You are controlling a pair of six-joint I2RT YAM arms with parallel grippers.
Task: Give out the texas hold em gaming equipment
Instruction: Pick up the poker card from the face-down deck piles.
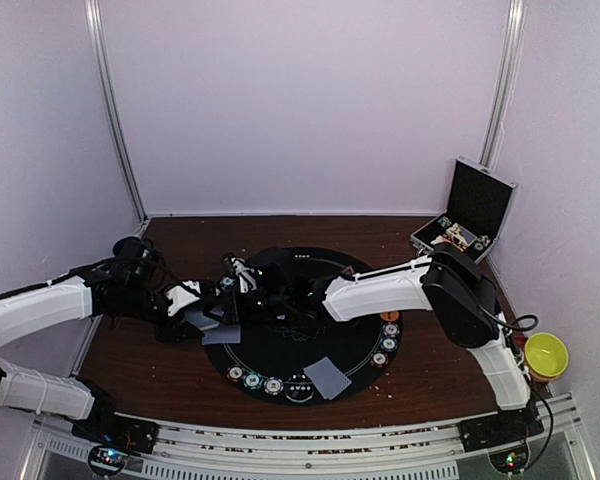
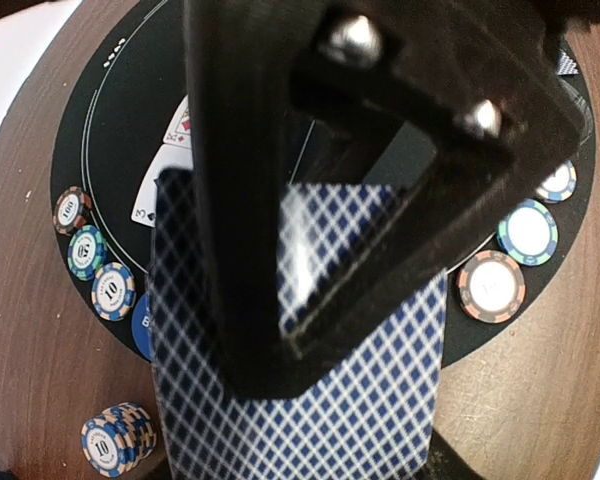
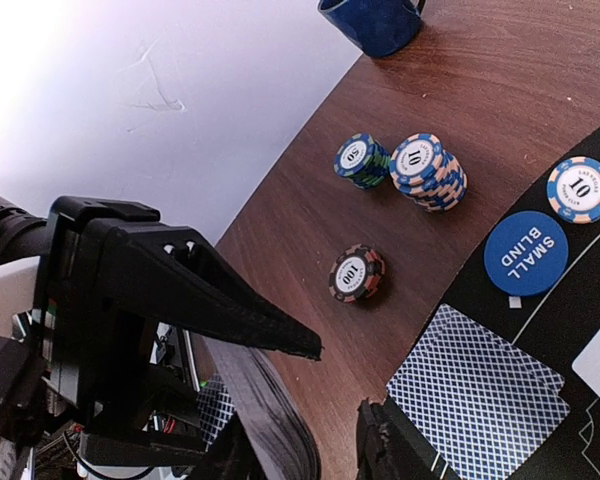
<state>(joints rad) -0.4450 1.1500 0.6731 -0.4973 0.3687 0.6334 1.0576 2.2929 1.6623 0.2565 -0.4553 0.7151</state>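
Left arm (image 1: 40, 310) and right arm (image 1: 380, 290) crowd the mat (image 1: 350, 350) from 9 and 3 to centre — chips (image 1: 252, 380), cards (image 1: 327, 377) dot its rim, 4 to 7. Open surface (image 1: 280, 232) at 12 o'clock.

Blue-checked cards (image 2: 300, 410) hang gripped above black mat (image 2: 130, 130); striped chips (image 2: 492, 286) line its rim.

The right gripper, in front of the blue-backed playing cards (image 2: 380, 400) held by the left, is blocking their middle and half of the face-up cards (image 2: 165, 170) beyond. The held cards are covering all but a sliver of a blue disc (image 2: 140, 328). At the right wrist, the frame is cutting off a blue cup (image 3: 372, 22), and shadow and blur are hiding whether the right gripper (image 3: 340, 385) is holding anything.
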